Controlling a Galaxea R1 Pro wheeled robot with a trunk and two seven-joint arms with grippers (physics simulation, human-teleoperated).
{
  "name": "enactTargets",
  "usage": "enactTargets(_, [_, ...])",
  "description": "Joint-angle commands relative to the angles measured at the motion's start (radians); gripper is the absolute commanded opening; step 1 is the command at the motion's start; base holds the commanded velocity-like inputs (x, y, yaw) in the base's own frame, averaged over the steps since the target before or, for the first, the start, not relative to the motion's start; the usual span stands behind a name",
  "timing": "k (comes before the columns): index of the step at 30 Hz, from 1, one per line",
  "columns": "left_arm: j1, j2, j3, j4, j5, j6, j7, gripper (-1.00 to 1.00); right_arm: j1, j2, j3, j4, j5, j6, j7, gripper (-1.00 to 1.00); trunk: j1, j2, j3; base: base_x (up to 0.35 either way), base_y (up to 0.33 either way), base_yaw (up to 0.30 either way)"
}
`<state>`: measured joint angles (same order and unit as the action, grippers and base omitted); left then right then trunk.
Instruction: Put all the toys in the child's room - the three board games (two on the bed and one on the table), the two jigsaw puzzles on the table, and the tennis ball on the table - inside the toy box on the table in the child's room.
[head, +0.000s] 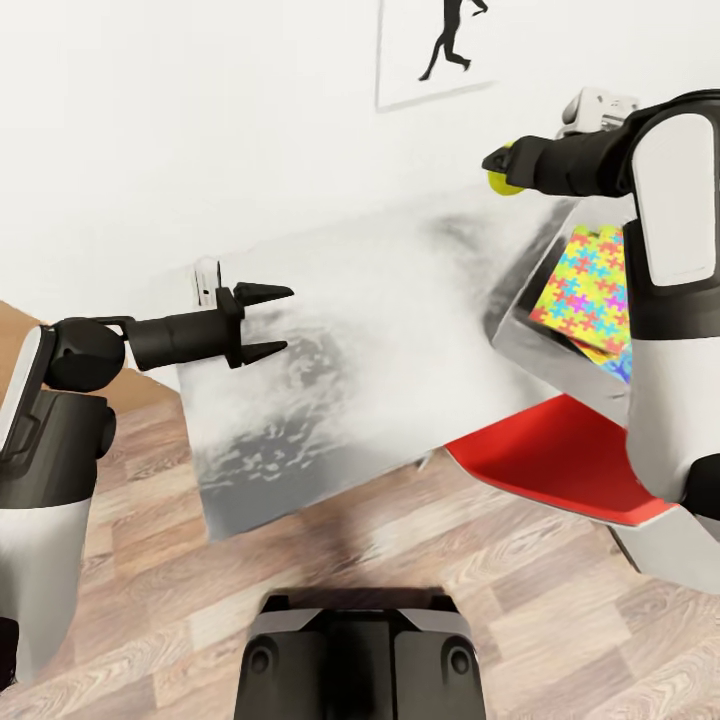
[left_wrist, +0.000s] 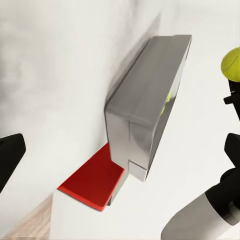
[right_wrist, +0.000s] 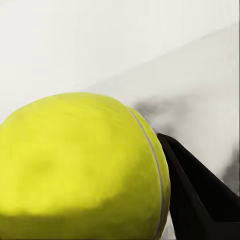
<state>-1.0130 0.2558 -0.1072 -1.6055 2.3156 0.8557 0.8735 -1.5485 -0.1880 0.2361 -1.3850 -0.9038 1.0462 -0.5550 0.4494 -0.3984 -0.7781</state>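
Two arms reach out over the pale grey-white desk (head: 400, 330), one at each side of the head view. At the left, the left gripper (head: 262, 322) points toward the middle of the desk with its two dark fingers spread apart and nothing between them — it hangs above the bare top. Just behind it a small white bracket-like object (head: 206, 280) is mounted on the left arm's wrist; what it is cannot be told. Wood-plank floor (head: 400, 580) runs below the desk's near edge, and the robot's dark base (head: 360, 655) sits at the bottom centre.

Further right, a red chair seat (head: 550, 455) pokes out just under the desk's near right corner. Above it the light grey toy box (head: 545, 350) rests on the desk, and from the head view a jigsaw puzzle (head: 590, 285) with its many-coloured interlocking pattern lies inside; a second patterned edge (head: 618, 365) shows beneath it. The left wrist view shows the same box (left_wrist: 145, 115) from outside, with the red seat (left_wrist: 95, 180) at its lower corner.

At the upper right, the right gripper (head: 497, 168) is clamped on the yellow-green tennis ball (head: 503, 182), held in the air to the left of the toy box and well above the desk. The right wrist view shows the ball (right_wrist: 82, 170) up close, with one dark finger (right_wrist: 197, 195) pressed against its side. A framed picture (head: 435, 50) hangs on the white wall behind.
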Motion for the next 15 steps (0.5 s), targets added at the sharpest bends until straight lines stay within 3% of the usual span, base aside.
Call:
enactTargets(1, [-0.001, 0.000, 0.000, -0.001, 0.010, -0.002, 0.010, 1.00, -0.001, -0.003, 0.002, -0.003, -0.012, 0.001, -0.013, -1.00, 0.001, -0.002, -0.001, 0.000, 0.000, -0.273])
enactTargets(4, [-0.001, 0.000, 0.000, -0.001, 0.010, -0.002, 0.010, 1.00, -0.001, -0.009, 0.001, -0.010, -0.017, 0.001, -0.013, -1.00, 0.001, -0.002, 0.001, 0.000, 0.000, -0.275])
enactTargets(7, [-0.001, 0.000, 0.000, -0.001, 0.010, -0.002, 0.011, 1.00, -0.001, -0.024, 0.001, -0.018, -0.049, 0.001, -0.013, -1.00, 0.001, -0.002, 0.002, 0.000, 0.000, -0.276])
enactTargets(10, [-0.001, 0.001, 0.000, -0.001, 0.010, -0.002, 0.011, 1.00, -0.002, -0.045, 0.000, -0.023, -0.127, 0.001, -0.013, -1.00, 0.001, -0.002, 0.003, 0.000, 0.000, -0.277])
enactTargets(15, [-0.001, 0.001, 0.000, -0.001, 0.010, -0.002, 0.012, 1.00, -0.011, -0.072, 0.002, -0.028, -0.300, 0.001, -0.014, -1.00, 0.001, -0.002, 0.005, 0.000, 0.000, -0.264])
